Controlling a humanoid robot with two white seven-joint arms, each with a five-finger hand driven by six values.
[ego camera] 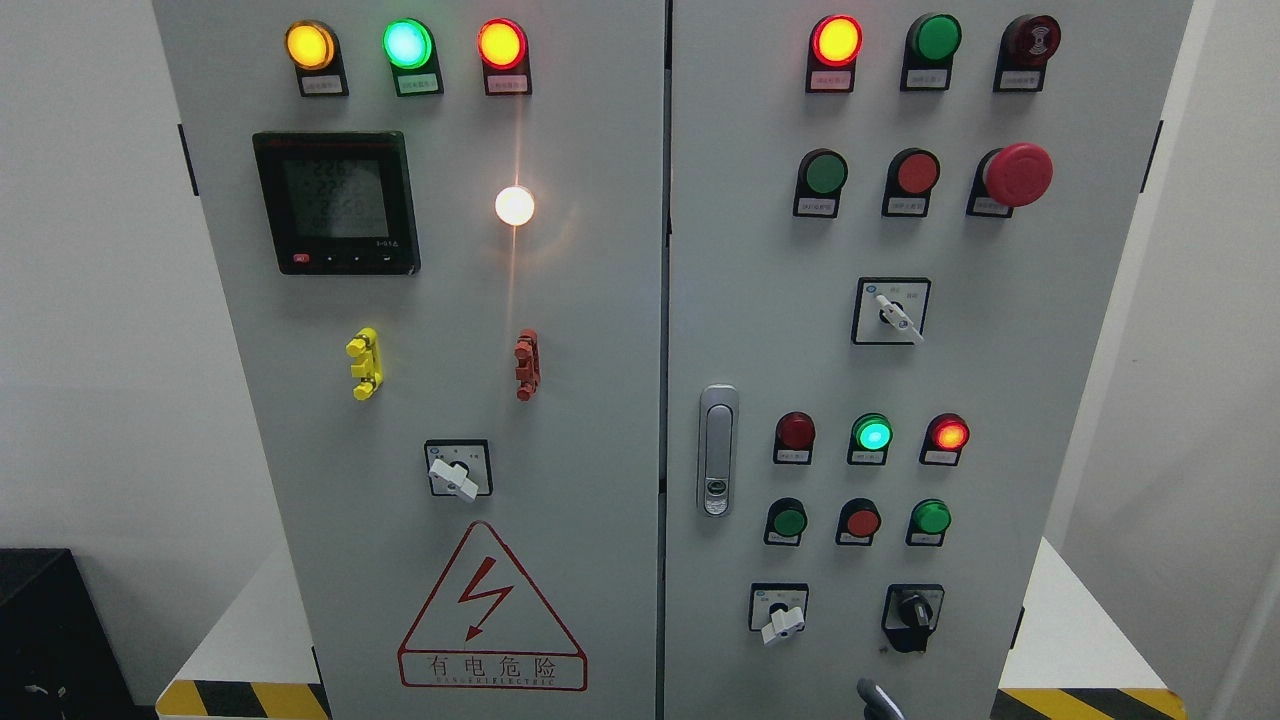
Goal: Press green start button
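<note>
A grey electrical cabinet with two doors fills the head view. Its right door (760, 300) carries three green push buttons: one in the upper row (826, 172) and two in the lower row, at left (788, 521) and at right (931, 517). Their labels are too small to read. A green lamp (873, 434) glows above the lower row. Only a small grey tip of my right hand (875, 700) shows at the bottom edge, below the lower buttons and apart from them. My left arm is out of sight.
Red push buttons (917, 172) (861, 521) sit beside the green ones, with a red mushroom stop (1018, 174) at upper right. Rotary switches (893, 313) (781, 615) (912, 612) and a door handle (716, 450) stick out. The left door holds a meter (336, 202) and lit lamps.
</note>
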